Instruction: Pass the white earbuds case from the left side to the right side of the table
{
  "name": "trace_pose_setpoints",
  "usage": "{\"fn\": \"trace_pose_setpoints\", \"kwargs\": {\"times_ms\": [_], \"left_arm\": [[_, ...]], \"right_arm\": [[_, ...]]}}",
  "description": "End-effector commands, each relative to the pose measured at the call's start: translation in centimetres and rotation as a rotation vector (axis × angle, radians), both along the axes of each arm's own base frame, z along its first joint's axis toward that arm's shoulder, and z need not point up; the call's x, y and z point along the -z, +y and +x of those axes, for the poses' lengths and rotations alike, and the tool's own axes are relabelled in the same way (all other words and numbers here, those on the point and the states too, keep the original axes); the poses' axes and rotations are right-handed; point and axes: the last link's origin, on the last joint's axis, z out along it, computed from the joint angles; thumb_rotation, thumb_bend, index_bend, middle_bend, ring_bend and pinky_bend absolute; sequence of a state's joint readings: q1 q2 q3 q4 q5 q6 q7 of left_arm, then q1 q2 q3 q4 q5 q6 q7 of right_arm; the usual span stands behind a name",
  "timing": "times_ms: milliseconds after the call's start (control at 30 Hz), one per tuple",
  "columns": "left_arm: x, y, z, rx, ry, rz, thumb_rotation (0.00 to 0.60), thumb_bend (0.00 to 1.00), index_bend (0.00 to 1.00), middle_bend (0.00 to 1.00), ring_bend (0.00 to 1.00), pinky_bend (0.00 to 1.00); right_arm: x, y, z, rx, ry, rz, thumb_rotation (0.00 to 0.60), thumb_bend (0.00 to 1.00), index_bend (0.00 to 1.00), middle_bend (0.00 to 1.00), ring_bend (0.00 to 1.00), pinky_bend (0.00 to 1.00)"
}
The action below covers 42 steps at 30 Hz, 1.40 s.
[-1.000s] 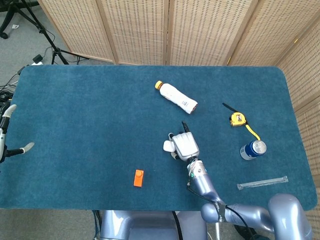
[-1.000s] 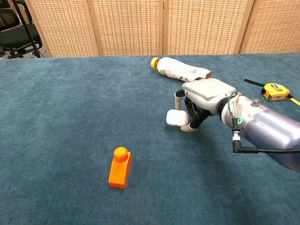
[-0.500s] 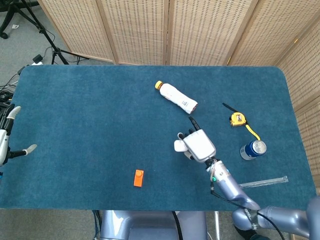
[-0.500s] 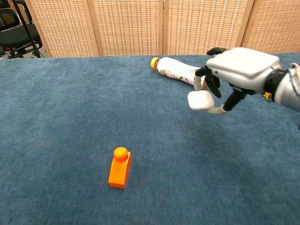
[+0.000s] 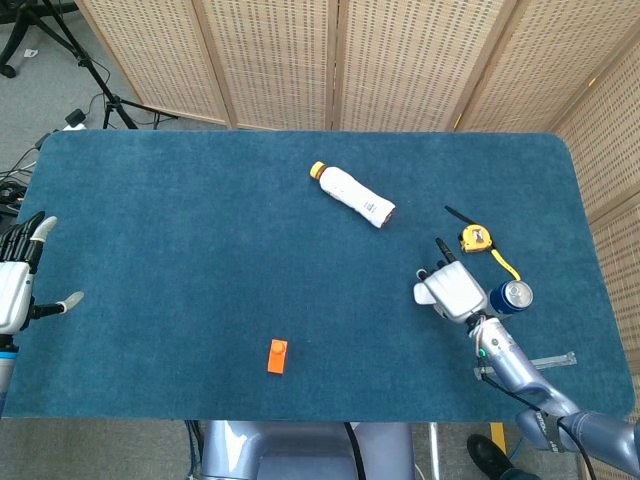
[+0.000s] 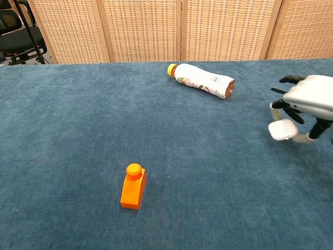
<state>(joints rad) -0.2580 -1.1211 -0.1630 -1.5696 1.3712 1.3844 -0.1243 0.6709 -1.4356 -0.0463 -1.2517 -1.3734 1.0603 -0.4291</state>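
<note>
Wicker screens stand behind the blue table (image 5: 200,220). Over its right side, the right robot hand (image 6: 309,99) grips the white earbuds case (image 6: 282,129) clear of the cloth, near a blue can (image 5: 508,297). Far left, the left robot hand (image 5: 22,285) hangs empty, fingers spread.

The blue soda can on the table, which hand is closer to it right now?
Right. The right hand, holding the white earbuds case, sits just left of the blue can. The left hand is at the table's far left edge, the whole table away.
</note>
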Motion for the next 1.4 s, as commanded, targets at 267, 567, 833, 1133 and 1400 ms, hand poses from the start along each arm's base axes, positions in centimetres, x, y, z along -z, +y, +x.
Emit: {"fn": "trace_pose_setpoints", "kwargs": {"times_ms": [267,567,833,1133,1400], "left_arm": [[0.0,-0.1,0.1,0.004,0.0,0.006,0.6,0.0,0.0,0.0,0.0,0.0],[0.0,-0.2,0.2,0.009,-0.011,0.009,0.6,0.0,0.0,0.0,0.0,0.0],[0.1,-0.2,0.2,0.014,-0.015,0.009,0.6,0.0,0.0,0.0,0.0,0.0],[0.0,-0.3,0.3,0.018,-0.022,0.011,0.6,0.0,0.0,0.0,0.0,0.0],[-0.2,-0.5,0.3,0.021,-0.028,0.011,0.6,0.0,0.0,0.0,0.0,0.0]], "right_arm": [[-1.3,0.6,-2.7,0.018,0.123,0.018,0.6,0.44,0.57,0.6,0.47,0.0],[-1.2,1.1,-3.4,0.024,0.198,0.054,0.6,0.43,0.38,0.32,0.25,0.0],[-1.5,1.8,-2.7,0.018,0.222,0.033,0.6,0.4,0.12,0.01,0.0,0.0],[-2.3,2.4,-1.3,0.0,0.183,0.005,0.6,0.41,0.12,0.0,0.0,0.0],[-5.0,4.2,2.6,-0.089,0.037,-0.043,0.6,0.41,0.12,0.0,0.0,0.0]]}}
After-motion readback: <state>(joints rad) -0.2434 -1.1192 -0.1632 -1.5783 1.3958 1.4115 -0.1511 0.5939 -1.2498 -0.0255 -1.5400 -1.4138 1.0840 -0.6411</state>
